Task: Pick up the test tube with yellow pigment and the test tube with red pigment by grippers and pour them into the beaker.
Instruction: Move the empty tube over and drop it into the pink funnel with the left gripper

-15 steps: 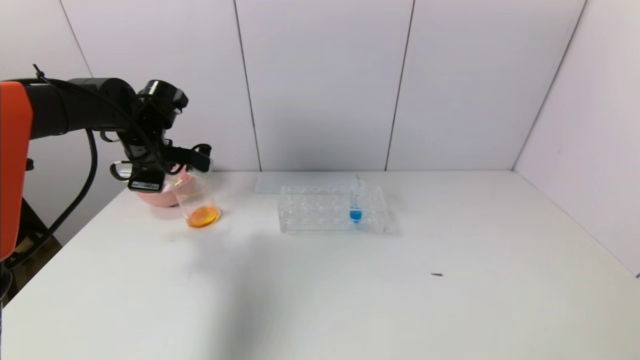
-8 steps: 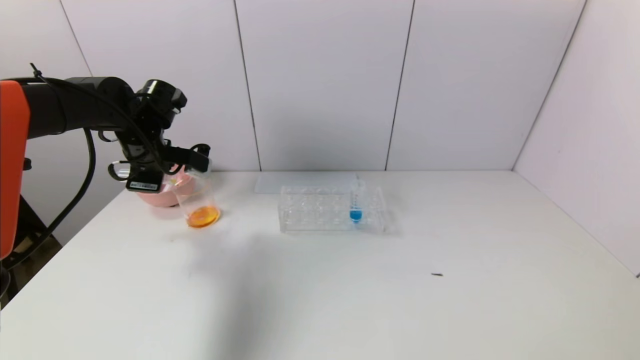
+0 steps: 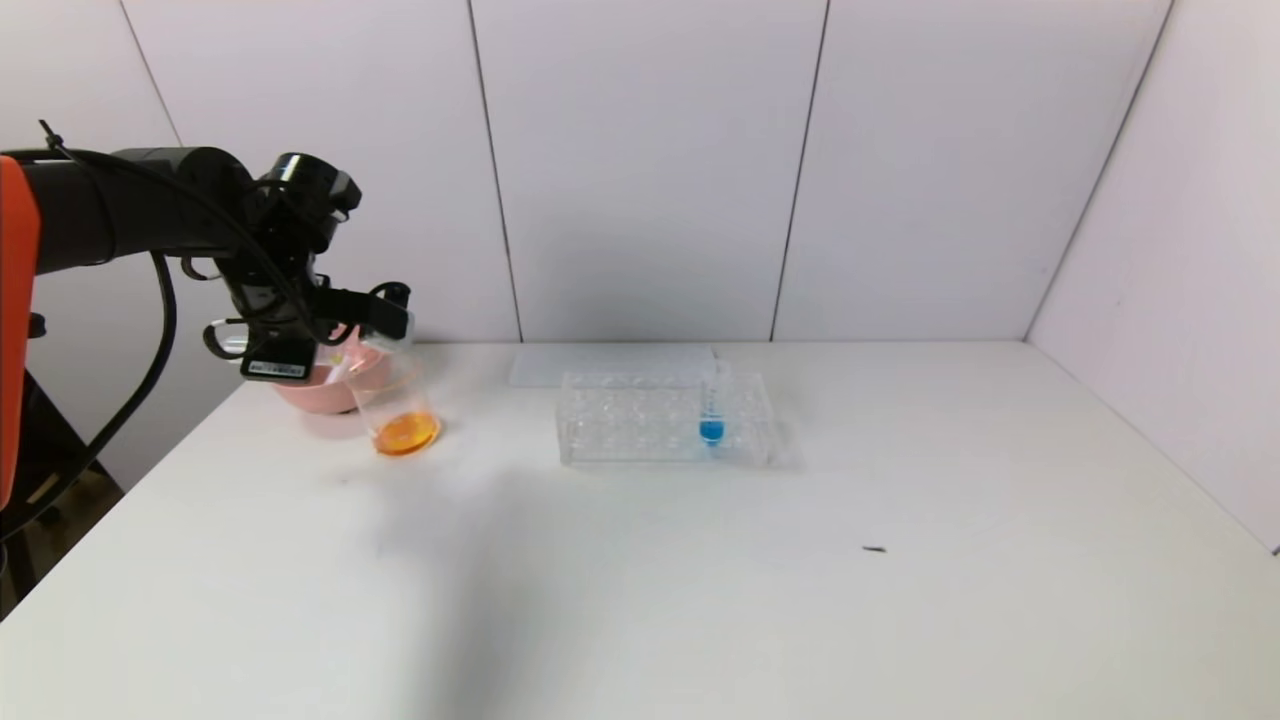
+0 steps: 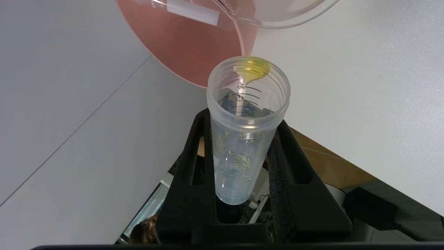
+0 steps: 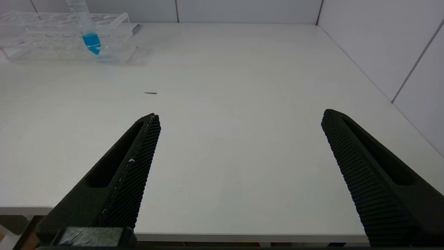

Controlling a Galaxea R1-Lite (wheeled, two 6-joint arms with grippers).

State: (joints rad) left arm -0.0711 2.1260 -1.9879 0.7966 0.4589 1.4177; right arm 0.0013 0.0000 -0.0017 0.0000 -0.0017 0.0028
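Observation:
My left gripper point(image 3: 388, 308) point(image 4: 242, 119) is shut on the test tube with yellow pigment point(image 4: 242, 146), a clear tube that is nearly empty. A yellow drop point(image 4: 252, 67) hangs at its lip. The tube is tilted with its mouth close to the rim of the beaker point(image 3: 398, 405) point(image 4: 277, 17). The beaker stands at the table's far left and holds orange liquid. The test tube with red pigment is in the pink bowl. My right gripper point(image 5: 241, 114) hangs open and empty over the table's near edge.
A pink bowl point(image 3: 310, 392) point(image 4: 180, 45) stands right behind the beaker, with the red-pigment tube point(image 4: 187, 10) lying in it. Mid-table stands a clear rack point(image 3: 640, 425) point(image 5: 41, 38) holding a blue-liquid tube point(image 3: 711, 405) point(image 5: 91, 38). A small dark speck point(image 3: 874, 549) lies on the table.
The left arm has drawn slightly left and up with the tube still in its grip. Beaker, bowl and rack have not moved.

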